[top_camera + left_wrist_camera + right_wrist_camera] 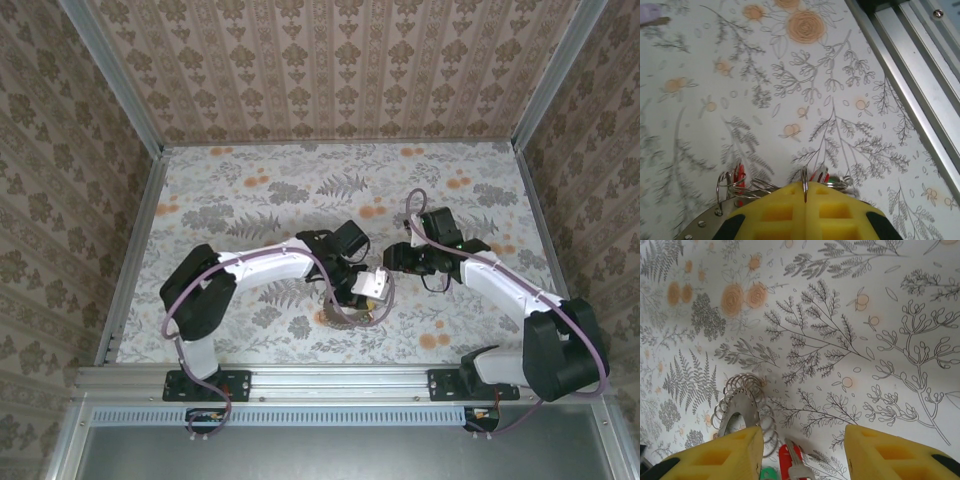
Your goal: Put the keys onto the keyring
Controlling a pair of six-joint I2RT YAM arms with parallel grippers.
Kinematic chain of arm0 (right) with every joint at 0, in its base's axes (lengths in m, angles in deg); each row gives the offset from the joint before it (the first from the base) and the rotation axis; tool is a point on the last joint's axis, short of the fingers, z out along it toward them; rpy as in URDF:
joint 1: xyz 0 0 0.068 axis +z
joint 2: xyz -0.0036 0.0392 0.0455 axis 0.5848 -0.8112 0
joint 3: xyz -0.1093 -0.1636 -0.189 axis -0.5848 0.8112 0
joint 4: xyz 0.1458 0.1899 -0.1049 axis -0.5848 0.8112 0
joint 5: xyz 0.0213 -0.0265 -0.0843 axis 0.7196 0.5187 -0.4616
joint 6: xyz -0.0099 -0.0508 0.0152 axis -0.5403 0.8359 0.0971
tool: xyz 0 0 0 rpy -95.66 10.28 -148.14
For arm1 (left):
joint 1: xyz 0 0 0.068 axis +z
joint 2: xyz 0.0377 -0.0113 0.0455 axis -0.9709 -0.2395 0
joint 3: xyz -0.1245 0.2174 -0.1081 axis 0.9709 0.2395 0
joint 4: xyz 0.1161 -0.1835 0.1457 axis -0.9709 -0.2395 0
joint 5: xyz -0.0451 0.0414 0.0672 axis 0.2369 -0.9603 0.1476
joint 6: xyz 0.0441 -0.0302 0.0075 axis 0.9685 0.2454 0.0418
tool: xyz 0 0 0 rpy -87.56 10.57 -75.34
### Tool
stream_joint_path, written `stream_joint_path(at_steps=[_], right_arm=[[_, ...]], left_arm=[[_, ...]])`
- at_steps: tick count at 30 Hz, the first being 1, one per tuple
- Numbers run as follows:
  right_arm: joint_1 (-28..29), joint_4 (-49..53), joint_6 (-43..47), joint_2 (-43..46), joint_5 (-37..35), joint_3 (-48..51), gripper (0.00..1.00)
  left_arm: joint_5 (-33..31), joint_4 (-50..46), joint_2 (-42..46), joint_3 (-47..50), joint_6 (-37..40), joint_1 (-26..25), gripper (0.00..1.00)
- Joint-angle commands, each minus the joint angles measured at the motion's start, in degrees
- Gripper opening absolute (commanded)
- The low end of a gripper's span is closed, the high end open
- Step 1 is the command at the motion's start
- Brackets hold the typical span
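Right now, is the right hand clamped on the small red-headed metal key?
No, the right hand has its yellow fingers wide apart, and the small red-headed metal key sits in the gap, touching neither.

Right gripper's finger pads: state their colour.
Yellow; the pads show best in the right wrist view.

The keyring (742, 407) is showing as a flat grey ring with a dark central hole, small wire loops (747, 382) fanning out along its outer edge, and it is hanging above the flowered table (890, 315). One loop is standing upright, pinched between the yellow pads of the left gripper (805, 197). The keys (790, 462) are hanging just beside the ring, one red-headed with a silver blade, another green-headed
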Motion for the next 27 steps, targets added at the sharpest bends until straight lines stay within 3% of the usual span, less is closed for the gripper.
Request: stream_joint_path(at_steps=[1, 5, 8, 15, 23, 27], right_arm=[[-0.2, 2.4, -0.1, -1.3, 1.6, 0.6, 0.48], [-0.1, 3.4, 0.4, -2.4, 2.8, 0.6, 0.48], [0.0, 4.4, 1.0, -3.7, 3.7, 0.7, 0.47], [0.5, 5.9, 3.2, -7.3, 4.7, 0.1, 0.47], [3.6, 6.8, 5.9, -13.0, 4.8, -1.9, 0.45], [4.9, 6.5, 6.3, -14.2, 4.9, -1.8, 0.43]], left_arm=[[4.7, 3.3, -1.3, -0.2, -2.5, -0.1, 0.00], [7.6, 7.7, -2.6, 1.4, -5.9, -0.2, 0.01], [7.7, 9.9, -2.3, 2.6, -8.1, -0.1, 0.10], [10.1, 23.7, 6.7, 12.7, -16.9, 3.4, 0.22], [3.0, 44.9, 23.0, 31.2, -37.1, 10.3, 0.21], [-2.6, 47.7, 30.9, 39.5, -44.7, 11.3, 0.21]])
